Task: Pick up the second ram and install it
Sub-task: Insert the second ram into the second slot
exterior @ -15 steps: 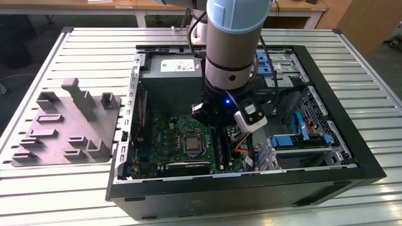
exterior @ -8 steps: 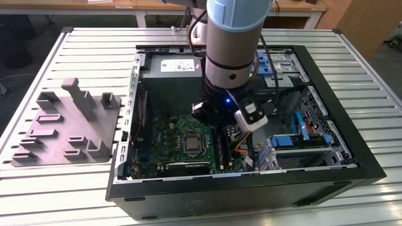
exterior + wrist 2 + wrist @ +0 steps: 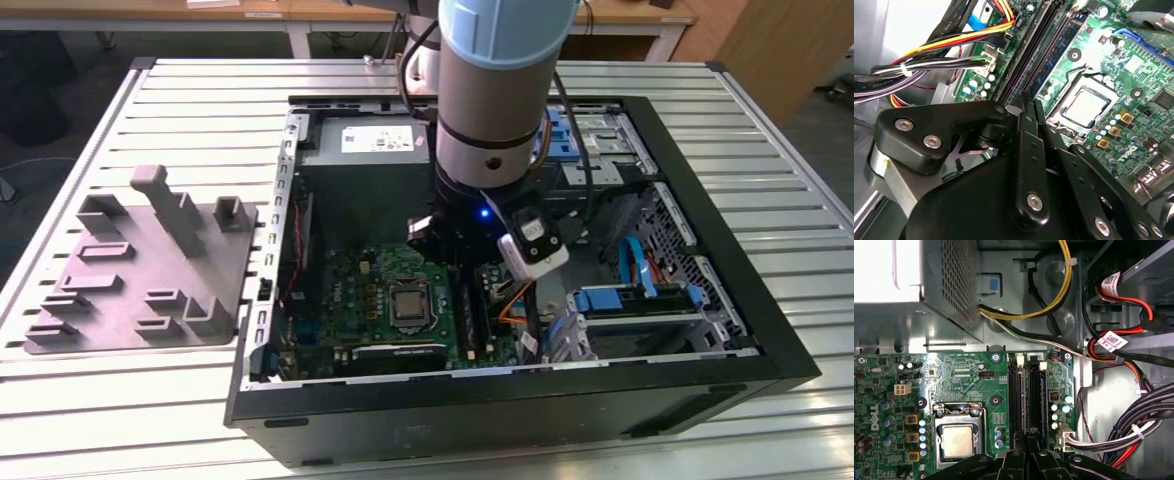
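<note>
Black gripper (image 3: pixel 1030 436) pinched nearly shut over dark memory slots (image 3: pixel 1026 395), at 3 o'clock of silver square socket (image 3: pixel 958 440). Whether thin ram is gripped: cannot tell. Step judged insertion; needs straight downward press.

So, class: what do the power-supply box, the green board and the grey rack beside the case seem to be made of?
Power-supply box: bare sheet metal, dull silver, with a punched vent grid. Green board: likely laminate, glossy green, with soldered parts. Grey rack: probably matte plastic, one even grey, blocky uprights.
</note>
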Motion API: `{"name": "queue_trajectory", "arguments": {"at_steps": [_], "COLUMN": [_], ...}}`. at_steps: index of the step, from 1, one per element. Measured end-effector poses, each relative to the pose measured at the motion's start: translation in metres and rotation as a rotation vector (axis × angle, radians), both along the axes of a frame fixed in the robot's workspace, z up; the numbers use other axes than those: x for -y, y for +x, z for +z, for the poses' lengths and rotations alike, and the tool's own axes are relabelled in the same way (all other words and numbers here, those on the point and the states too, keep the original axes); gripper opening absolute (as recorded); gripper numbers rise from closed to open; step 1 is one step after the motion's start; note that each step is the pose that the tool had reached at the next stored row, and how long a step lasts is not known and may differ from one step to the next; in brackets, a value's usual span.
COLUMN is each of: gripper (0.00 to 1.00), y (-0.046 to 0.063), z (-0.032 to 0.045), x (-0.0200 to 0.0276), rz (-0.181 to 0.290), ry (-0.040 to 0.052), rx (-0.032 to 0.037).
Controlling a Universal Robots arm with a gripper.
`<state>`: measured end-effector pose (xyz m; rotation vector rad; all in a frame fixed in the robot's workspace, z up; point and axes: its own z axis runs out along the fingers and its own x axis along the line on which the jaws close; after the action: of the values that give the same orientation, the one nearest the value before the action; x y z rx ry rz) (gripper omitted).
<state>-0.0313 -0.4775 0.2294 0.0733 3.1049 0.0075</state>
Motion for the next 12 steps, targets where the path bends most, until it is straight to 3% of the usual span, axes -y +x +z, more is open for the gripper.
{"name": "queue_trajectory", "arguments": {"at_steps": [12], "gripper": [0.13], "y": [-0.0002], "z": [-0.0027], "x": [0.0002], "rz": [0.0], "ry": [0.0005], "rx": [0.0]}}
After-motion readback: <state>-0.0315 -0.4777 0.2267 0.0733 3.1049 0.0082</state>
